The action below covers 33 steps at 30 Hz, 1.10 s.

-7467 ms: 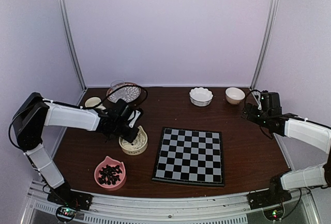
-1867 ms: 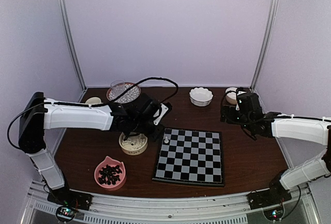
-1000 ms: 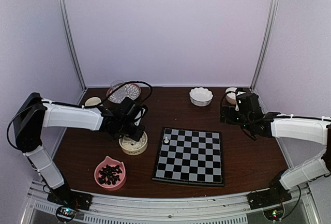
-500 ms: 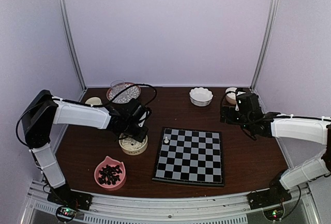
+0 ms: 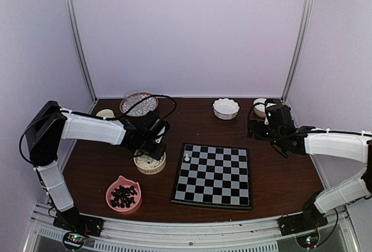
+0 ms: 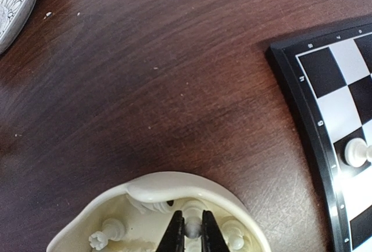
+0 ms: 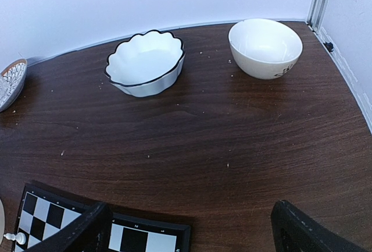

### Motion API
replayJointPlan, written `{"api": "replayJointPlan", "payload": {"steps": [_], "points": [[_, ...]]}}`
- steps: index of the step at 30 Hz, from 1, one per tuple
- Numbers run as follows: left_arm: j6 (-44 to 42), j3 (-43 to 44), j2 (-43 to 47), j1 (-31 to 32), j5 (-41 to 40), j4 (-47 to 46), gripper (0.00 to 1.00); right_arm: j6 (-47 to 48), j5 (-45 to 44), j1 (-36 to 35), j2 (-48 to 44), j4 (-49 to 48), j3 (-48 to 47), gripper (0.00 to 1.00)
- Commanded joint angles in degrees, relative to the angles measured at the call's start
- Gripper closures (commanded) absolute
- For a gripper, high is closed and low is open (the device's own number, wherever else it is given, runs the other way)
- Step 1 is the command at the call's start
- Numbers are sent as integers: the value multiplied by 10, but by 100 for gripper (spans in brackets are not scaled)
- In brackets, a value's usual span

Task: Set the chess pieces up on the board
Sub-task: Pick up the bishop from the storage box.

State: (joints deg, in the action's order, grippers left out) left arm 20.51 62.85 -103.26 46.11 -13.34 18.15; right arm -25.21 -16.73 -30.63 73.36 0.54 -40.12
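With our left end effector (image 6: 192,219) clamped on a tiny white plastic chessman (image 6: 192,229) in the round cream bowl (image 6: 174,179), we should lift straight up.

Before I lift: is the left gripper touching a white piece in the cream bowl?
Touching. Left wrist view: the left gripper pinches a white piece inside the cream bowl.

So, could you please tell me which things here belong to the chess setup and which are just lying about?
Job: board, white piece standing on it, cream bowl of white pieces, left gripper shut on one, pink bowl of black pieces.
Lying about: scalloped bowl, plain white bowl, patterned bowl, small cream dish.
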Motion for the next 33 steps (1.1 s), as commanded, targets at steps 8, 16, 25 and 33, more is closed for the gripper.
{"api": "replayJointPlan", "payload": {"steps": [8, 16, 25, 33], "points": [[2, 19, -8, 1, -13, 12, 93, 4, -1, -5, -5, 2, -1, 2], [0, -12, 53, 2, 3, -3, 95, 4, 0, -6, -5, 2, -2, 1], [-2, -52, 126, 4, 55, -29, 96, 7, -5, -6, -7, 3, -2, 2], [-25, -57, 147, 34, 97, -43, 97, 7, -4, -6, -6, 3, -3, 1]]}}
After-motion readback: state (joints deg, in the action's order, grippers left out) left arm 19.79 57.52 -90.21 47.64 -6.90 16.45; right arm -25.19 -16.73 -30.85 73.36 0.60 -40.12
